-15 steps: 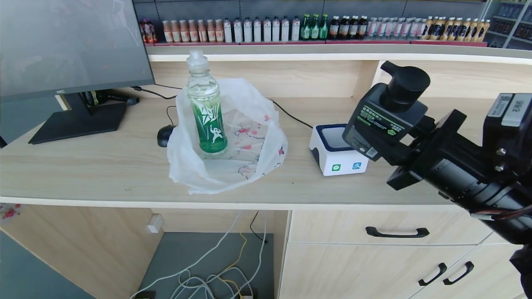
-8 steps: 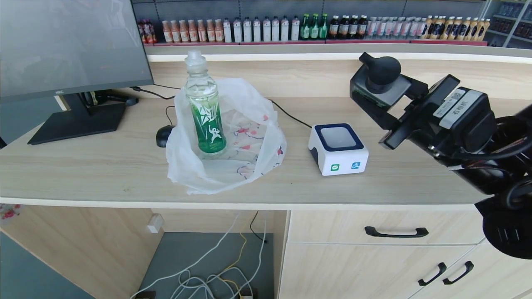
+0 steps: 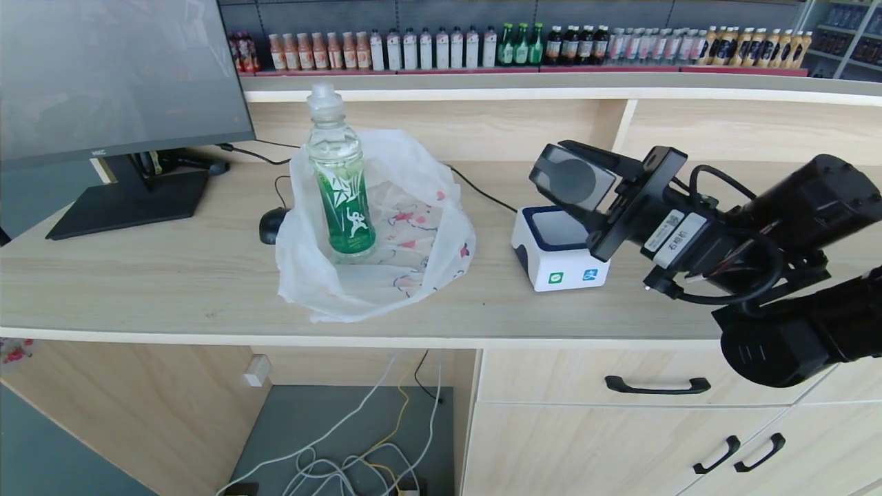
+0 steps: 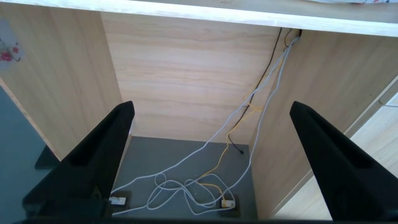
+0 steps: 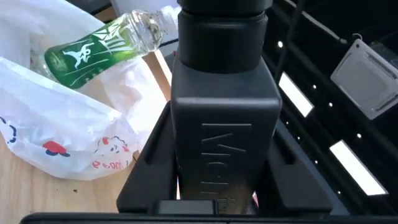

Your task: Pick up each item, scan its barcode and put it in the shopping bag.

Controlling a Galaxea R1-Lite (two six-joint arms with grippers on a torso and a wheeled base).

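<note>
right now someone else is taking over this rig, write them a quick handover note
Left pincer: open, empty, hanging below the counter's edge.
Right pincer: shut on the dark bottle, held on its side just above the scanner.
Green bottle: upright inside the shopping bag on the counter.
Done: green bottle bagged.
Left: the pictures do not show whether the dark bottle has scanned; get its barcode read, then place it in the bag.
</note>
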